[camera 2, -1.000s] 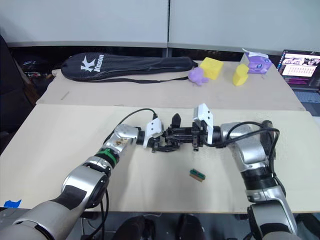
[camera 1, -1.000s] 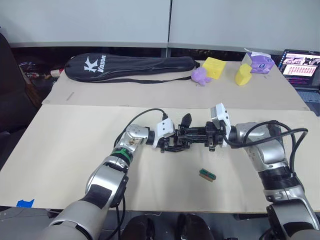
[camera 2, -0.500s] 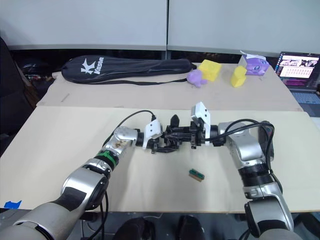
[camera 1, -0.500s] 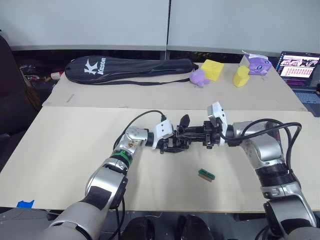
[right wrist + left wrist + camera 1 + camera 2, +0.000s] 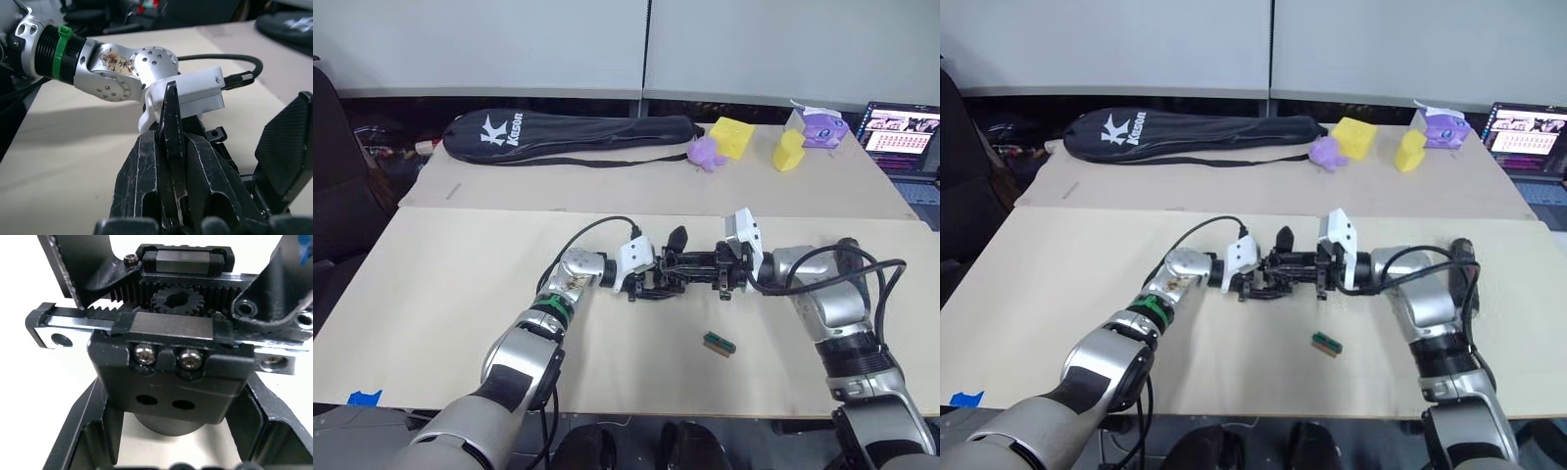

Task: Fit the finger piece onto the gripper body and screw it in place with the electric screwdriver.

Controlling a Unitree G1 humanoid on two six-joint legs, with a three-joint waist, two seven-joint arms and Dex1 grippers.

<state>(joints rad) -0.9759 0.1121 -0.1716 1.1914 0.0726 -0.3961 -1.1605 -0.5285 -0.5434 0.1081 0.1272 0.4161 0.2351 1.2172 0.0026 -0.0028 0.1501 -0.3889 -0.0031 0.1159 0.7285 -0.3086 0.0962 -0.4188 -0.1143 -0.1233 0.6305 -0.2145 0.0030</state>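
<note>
The gripper body [image 5: 685, 266], a black blocky assembly with rack, pinion and screws [image 5: 166, 352], hangs low over the middle of the beige table [image 5: 450, 294]. My left gripper [image 5: 644, 277] is shut on its left end. From the right, my right gripper [image 5: 171, 142] is shut on the finger piece [image 5: 170, 105], a thin black fin held edge-on against the body's right end. Another black fin [image 5: 677, 236] stands up from the body. The electric screwdriver lies on the table at the right, partly hidden behind my right arm.
A tiny green block [image 5: 718, 343] lies in front of the grippers. On the rear table are a black racket bag [image 5: 568, 130], yellow blocks [image 5: 731, 136], a purple toy [image 5: 706, 151] and a laptop [image 5: 901, 132].
The right arm's elbow has shifted slightly. Both grippers stay joined at the gripper body in the same spot.
</note>
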